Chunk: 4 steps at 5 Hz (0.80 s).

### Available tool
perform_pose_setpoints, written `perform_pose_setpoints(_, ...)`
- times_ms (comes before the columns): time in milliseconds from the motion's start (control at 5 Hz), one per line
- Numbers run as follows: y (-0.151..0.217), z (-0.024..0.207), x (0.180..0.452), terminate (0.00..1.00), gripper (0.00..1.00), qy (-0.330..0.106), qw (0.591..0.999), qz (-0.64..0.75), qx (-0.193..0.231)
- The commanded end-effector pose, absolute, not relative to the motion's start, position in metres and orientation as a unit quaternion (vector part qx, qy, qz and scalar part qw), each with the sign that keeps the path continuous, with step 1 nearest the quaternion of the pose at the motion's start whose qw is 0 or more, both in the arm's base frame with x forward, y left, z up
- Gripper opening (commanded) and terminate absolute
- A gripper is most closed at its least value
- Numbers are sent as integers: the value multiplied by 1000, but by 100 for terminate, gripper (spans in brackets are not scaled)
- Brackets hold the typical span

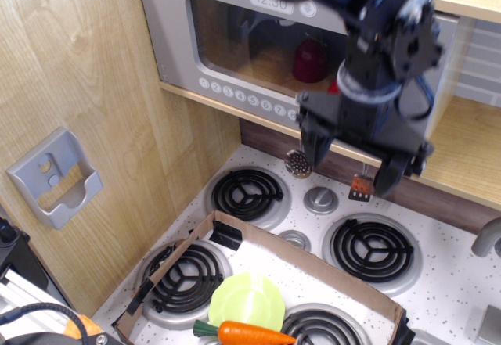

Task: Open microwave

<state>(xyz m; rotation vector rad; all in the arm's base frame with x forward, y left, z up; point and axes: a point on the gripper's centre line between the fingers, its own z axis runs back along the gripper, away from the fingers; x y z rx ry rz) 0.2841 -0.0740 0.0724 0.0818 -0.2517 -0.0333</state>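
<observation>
The grey microwave (182, 44) sits in the wooden shelf at the top, door shut. Its clear window shows a dark red object (311, 60) inside. The white clock display (270, 1) reads 12:30 and a row of round white number buttons (243, 97) runs under the window. The silver handle is hidden behind my arm. My black gripper (351, 165) hangs open and empty in front of the microwave's lower right part, fingers (310, 151) pointing down, above the stove.
A toy stove with several black coil burners (374, 248) and round knobs (320, 199) lies below. A cardboard tray (258, 245) holds a green plate (246, 302) and a carrot (254, 334). A grey wall bracket (55, 177) hangs on the left wooden panel.
</observation>
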Motion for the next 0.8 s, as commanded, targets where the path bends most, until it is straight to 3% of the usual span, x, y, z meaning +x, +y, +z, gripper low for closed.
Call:
perform_pose_setpoints(0,-78,109,302,0,100,-158,986,-27,44)
perform_pose_setpoints(600,-79,117,322,0,100,-164,985,-32,37)
